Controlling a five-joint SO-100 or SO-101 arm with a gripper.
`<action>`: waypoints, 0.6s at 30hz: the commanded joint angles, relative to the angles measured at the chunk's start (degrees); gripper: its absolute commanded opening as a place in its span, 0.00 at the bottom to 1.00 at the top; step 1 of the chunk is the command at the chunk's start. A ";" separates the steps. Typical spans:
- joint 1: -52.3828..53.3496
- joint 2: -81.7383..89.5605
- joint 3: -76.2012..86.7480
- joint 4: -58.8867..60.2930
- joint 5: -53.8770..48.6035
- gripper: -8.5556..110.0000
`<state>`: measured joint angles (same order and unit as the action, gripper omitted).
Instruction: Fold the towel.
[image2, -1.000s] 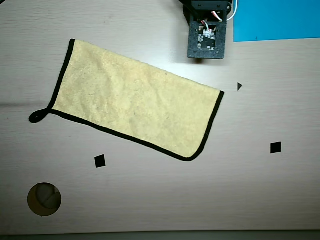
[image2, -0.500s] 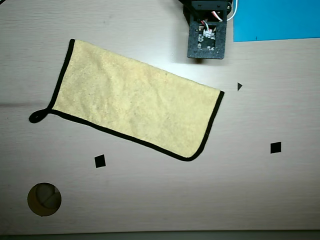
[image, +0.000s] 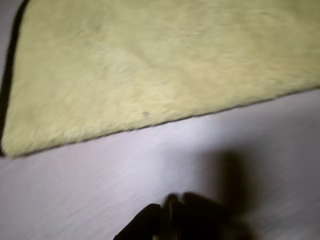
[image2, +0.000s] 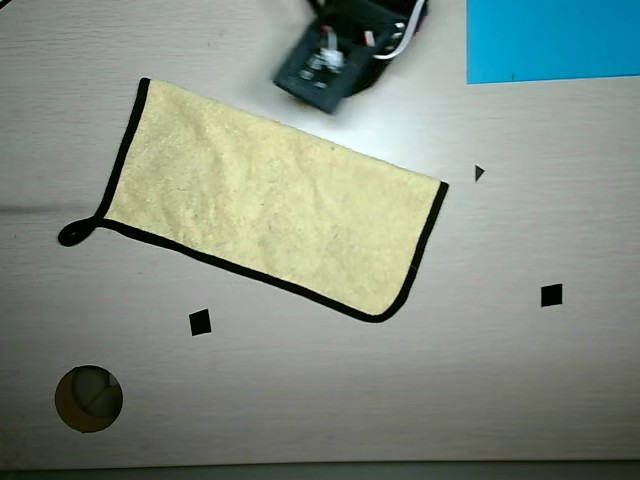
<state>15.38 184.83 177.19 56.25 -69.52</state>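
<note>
The towel (image2: 270, 205) is pale yellow with a black trim. It lies flat and slanted on the light wooden table, with a small black loop (image2: 72, 235) at its left corner. In the wrist view the towel (image: 150, 65) fills the upper part, its long edge running across the middle. My gripper (image: 170, 217) shows as dark, blurred fingertips at the bottom edge, bunched together with nothing between them, over bare table beside the towel. In the overhead view only the arm's black body (image2: 335, 55) shows, at the top just beyond the towel's far edge.
A blue sheet (image2: 550, 40) lies at the top right. Small black markers sit on the table: a square (image2: 200, 322) below the towel, a square (image2: 551, 295) at the right, and a triangle (image2: 479, 173). A round hole (image2: 88, 398) is at the lower left.
</note>
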 joint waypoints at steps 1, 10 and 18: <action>9.93 -10.81 -5.54 -6.24 8.17 0.08; 28.92 -48.69 -35.33 -6.50 27.95 0.17; 31.11 -70.40 -53.09 -11.16 42.63 0.23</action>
<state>45.97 117.86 131.57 47.72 -31.46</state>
